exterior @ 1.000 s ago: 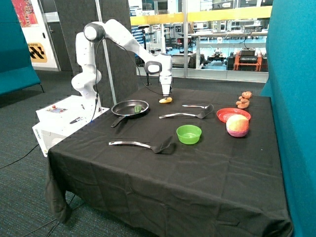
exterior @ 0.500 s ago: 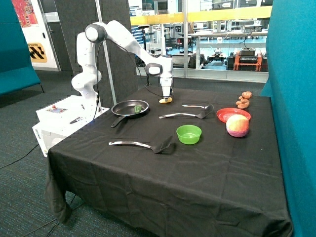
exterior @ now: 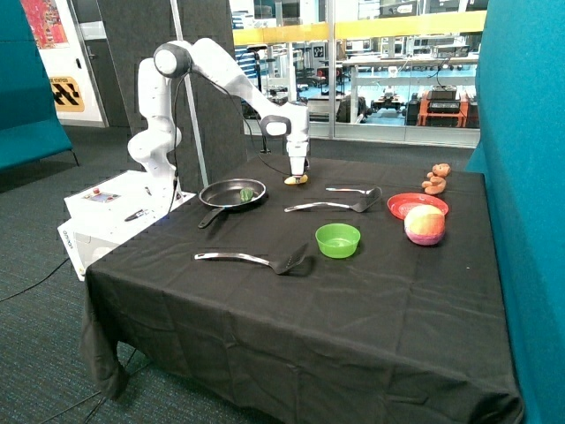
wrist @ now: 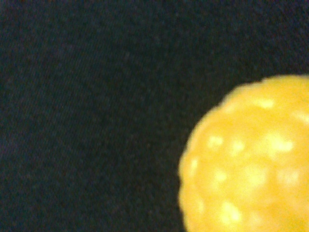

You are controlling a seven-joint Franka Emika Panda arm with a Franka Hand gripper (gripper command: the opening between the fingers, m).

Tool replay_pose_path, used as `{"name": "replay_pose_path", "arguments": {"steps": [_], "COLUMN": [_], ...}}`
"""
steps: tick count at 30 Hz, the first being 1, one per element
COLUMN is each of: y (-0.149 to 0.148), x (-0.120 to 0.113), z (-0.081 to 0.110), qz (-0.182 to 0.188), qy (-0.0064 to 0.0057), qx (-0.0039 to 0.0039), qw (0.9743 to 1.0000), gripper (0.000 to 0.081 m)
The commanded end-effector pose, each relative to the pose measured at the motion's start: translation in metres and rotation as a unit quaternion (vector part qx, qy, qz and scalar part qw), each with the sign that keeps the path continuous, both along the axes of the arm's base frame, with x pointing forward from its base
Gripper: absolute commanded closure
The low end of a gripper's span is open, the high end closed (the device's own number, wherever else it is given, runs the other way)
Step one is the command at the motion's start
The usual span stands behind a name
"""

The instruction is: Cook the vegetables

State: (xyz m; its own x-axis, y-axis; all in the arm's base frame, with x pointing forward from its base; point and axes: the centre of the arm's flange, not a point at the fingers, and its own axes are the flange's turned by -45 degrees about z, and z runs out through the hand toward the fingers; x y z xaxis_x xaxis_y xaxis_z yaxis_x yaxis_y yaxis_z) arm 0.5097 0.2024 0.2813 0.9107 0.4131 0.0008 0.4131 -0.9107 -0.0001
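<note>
Vegetables: the green one (exterior: 246, 192) already sits in the pan (exterior: 228, 187), so half the job looks done. The yellow one (exterior: 296, 179) lies on the desk (exterior: 291, 318) at the pan's three o'clock, and fills the lower right of the wrist view (wrist: 251, 159). The tool (exterior: 297, 170) is right down on it; whether it grips, I cannot tell. Yellow is not in the pan yet.

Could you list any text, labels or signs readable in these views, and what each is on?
None can be read.
Yellow-and-black sign on the far wall: lettering too small.
Red poster above it: no legible words.
Robot base box: small marks, unreadable.
Wrist view: only black cloth and the yellow vegetable, no text.
</note>
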Motion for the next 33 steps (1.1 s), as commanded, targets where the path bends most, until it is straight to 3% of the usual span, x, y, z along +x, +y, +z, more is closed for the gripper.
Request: {"name": "replay_pose_path", "arguments": {"steps": [1, 2, 6, 8, 33], "y": [-0.0001, -0.0001, -0.0008, -0.0017, -0.006], "x": [0.0003, 0.0002, -0.0007, -0.0006, -0.006], "z": [-0.0045, -0.0047, -0.0049, -0.0044, -0.0048], "qz": [-0.005, -0.005, -0.011, -0.016, -0.018], "qy": [0.0003, 0.0003, 0.0003, 0.0003, 0.0003], "qx": [-0.0002, -0.0002, -0.0002, -0.00019, -0.00019], "qw": [1.0, 1.0, 0.9999, 0.9999, 0.9998], "gripper": [0.0415, 0.0435, 0.0728, 0.0788, 0.0808]}}
